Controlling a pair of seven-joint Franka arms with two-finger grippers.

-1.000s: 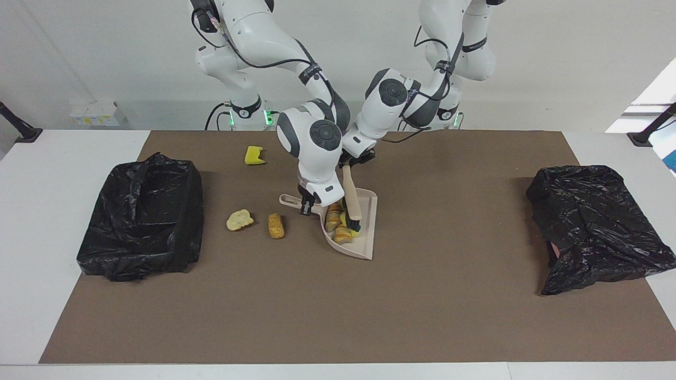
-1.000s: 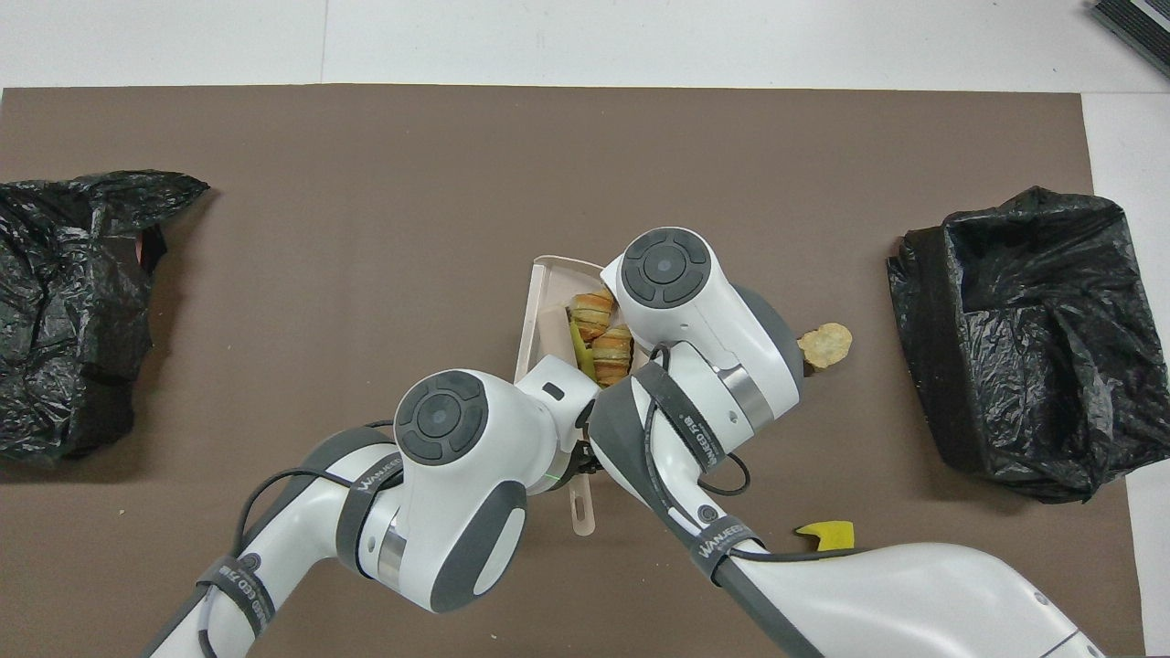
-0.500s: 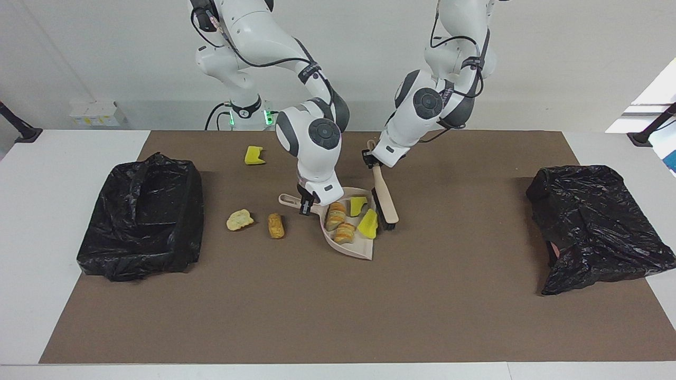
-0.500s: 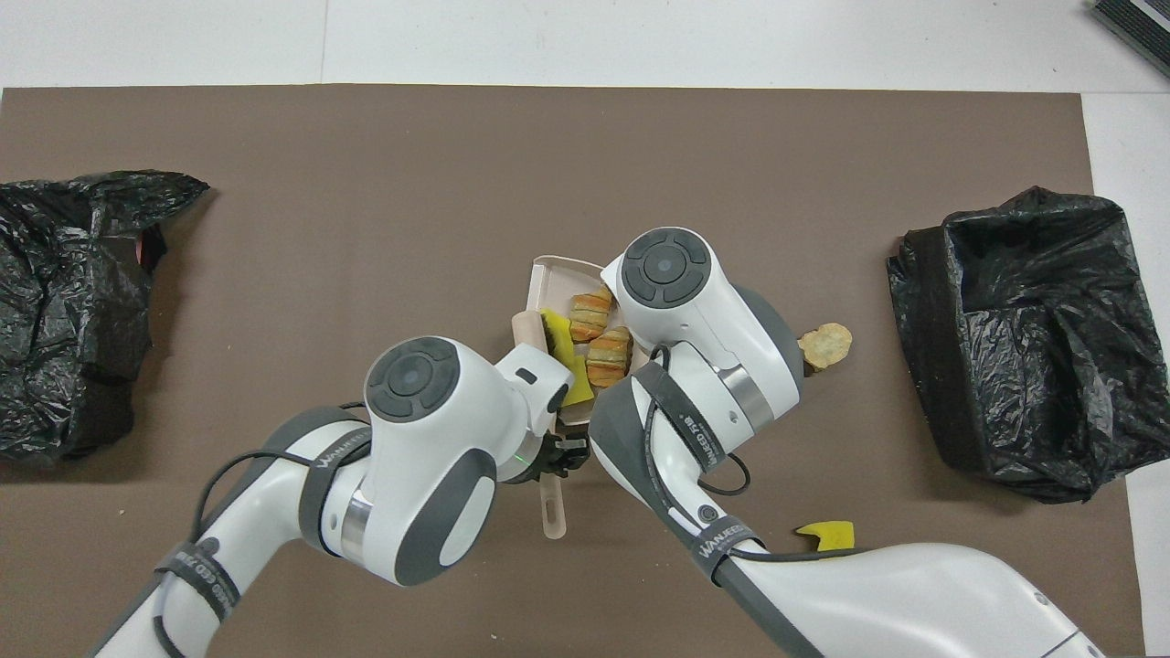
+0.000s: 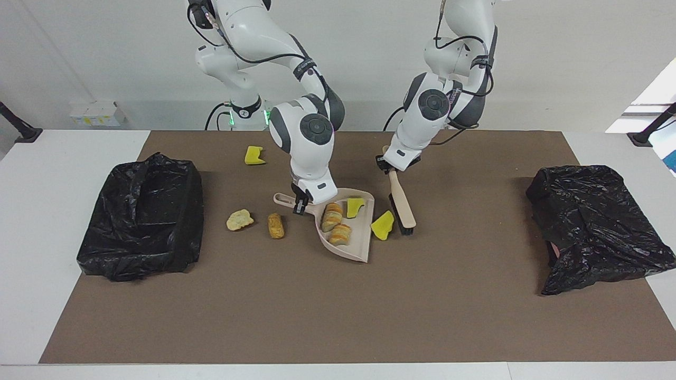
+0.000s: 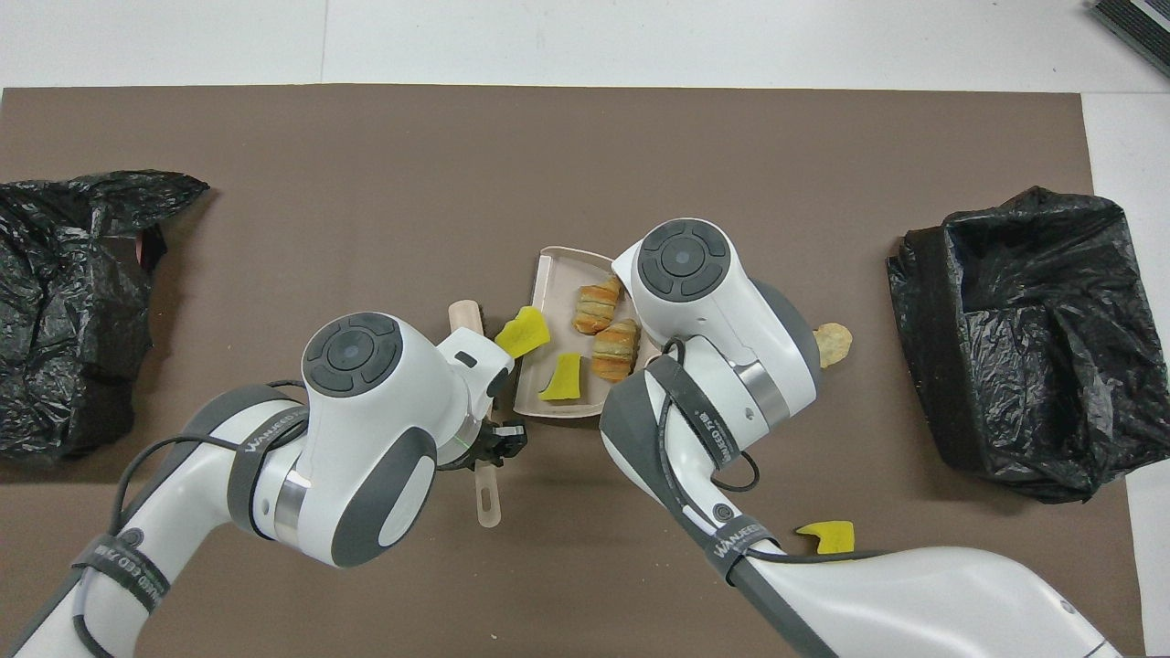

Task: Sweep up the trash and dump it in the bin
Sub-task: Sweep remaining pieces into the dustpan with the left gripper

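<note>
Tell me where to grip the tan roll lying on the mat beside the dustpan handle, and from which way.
Grip the tan roll across its narrow middle, coming straight down from above. It lies flat on the brown mat with its long axis running toward and away from the robots, so the fingers should close on its two long sides. The pale chip beside it stands apart, which probably leaves room for a finger.

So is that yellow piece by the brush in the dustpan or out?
Out: the yellow piece lies on the mat beside the dustpan.
</note>
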